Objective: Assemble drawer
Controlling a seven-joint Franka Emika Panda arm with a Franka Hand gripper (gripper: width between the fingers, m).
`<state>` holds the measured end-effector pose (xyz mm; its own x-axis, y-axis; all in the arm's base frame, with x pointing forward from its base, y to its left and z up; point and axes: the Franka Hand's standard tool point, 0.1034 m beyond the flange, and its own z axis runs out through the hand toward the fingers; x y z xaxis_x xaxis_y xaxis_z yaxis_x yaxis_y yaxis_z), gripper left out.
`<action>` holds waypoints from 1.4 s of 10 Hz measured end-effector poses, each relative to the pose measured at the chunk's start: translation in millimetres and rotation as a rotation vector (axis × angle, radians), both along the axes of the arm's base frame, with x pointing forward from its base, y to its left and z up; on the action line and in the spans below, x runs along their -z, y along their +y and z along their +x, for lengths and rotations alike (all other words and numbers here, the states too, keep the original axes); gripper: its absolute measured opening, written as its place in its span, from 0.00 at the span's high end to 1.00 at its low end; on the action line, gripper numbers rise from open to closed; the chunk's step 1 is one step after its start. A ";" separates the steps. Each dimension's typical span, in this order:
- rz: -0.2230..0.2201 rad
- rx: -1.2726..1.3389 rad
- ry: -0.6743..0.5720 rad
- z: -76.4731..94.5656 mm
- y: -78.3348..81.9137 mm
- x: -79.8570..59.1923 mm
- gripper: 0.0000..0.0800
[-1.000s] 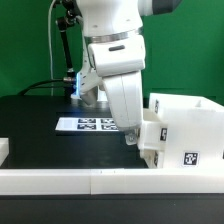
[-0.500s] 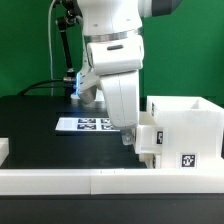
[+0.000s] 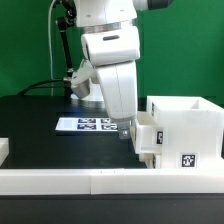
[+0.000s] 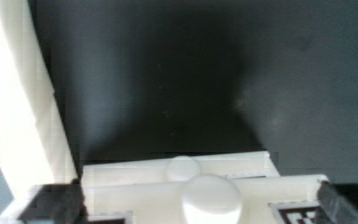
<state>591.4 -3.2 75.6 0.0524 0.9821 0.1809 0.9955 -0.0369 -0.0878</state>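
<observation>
Green backdrop, black worktop: we see the arm reaching down at the drawer housing.

We find the arm near upright, its wrist tipped toward the exterior view's right, with the gripper low at a small tray that protrudes from the housing's front. We cannot tell whether its jaws grip it. Behind lies the marker board; a white rail runs along the front.
</observation>
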 end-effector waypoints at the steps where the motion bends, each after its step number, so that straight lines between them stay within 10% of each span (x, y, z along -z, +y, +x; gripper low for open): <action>1: 0.000 0.008 0.002 0.4 4.0 -0.3 0.19; 14: -0.065 0.127 0.020 -1.3 7.0 2.6 0.19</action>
<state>590.1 3.8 73.0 0.1796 0.9770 0.1149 0.9805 -0.1684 -0.1011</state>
